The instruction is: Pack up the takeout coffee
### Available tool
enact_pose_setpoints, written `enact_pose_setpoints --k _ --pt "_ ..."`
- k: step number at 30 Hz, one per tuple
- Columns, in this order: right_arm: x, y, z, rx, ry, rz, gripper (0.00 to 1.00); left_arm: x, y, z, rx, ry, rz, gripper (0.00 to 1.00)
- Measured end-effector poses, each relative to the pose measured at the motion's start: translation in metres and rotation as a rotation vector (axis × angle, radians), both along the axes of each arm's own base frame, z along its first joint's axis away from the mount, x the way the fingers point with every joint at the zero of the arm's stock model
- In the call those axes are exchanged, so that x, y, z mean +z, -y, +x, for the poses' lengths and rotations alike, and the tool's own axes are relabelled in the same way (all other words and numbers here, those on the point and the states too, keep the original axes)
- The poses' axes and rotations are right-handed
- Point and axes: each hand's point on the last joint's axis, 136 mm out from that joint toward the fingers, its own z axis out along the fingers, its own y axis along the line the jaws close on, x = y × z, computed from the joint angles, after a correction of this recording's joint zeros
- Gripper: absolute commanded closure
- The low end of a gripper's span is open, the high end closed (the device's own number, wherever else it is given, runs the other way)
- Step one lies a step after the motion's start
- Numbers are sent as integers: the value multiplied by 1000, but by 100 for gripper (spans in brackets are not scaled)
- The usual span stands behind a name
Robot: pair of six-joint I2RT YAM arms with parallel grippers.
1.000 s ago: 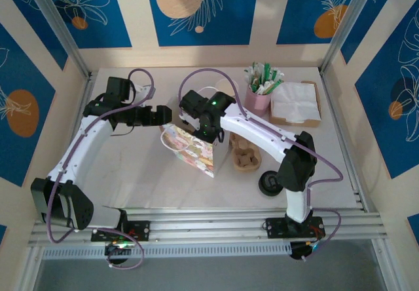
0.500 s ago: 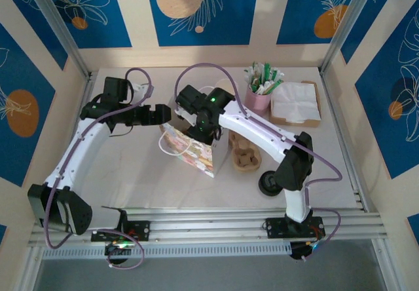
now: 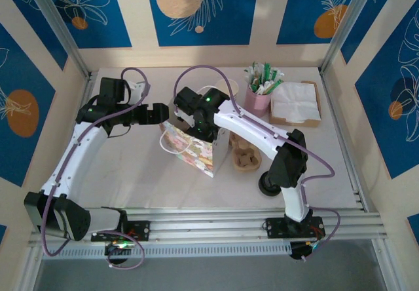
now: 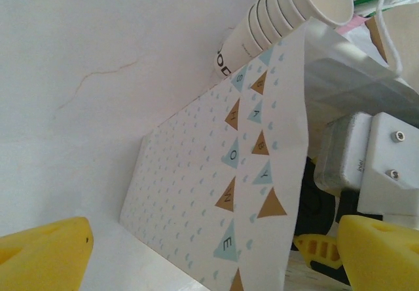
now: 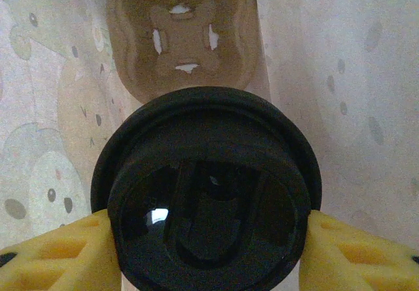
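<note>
White table (image 3: 131,166), right gripper (image 5: 208,242) clamped on takeout coffee (image 5: 208,173) inside patterned bag (image 4: 196,193), left gripper (image 4: 213,255) spread wide beside it

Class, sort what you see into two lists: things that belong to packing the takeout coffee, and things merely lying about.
Belong to the job:
coffee, held in the right fingers
second coffee
bag

Lying about:
paper cups
napkins
pink cup of sachets

The white left arm (image 3: 82,147) reached forward, its yellow-padded left gripper (image 4: 209,252) spread wide. The white right arm (image 3: 252,130) angled leftward, its right gripper (image 5: 208,238) clamped on a black-lidded takeout coffee cup (image 5: 209,193).
</note>
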Motion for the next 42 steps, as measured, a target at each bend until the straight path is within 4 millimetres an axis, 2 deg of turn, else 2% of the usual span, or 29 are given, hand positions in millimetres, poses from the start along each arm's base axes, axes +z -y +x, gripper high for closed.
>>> enact_pose_setpoints --k 15,21,35,42 --pt "14 1 -1 8 19 19 41 -4 -3 4 27 -10 14 6" --pt "-1 10 -5 3 -13 -19 41 -7 -5 4 34 -14 23 6" --pt "-2 10 -5 21 -10 -18 42 -10 -5 5 36 -21 28 6" --pt "6 10 -3 36 17 -27 41 -10 -6 5 37 -21 29 6"
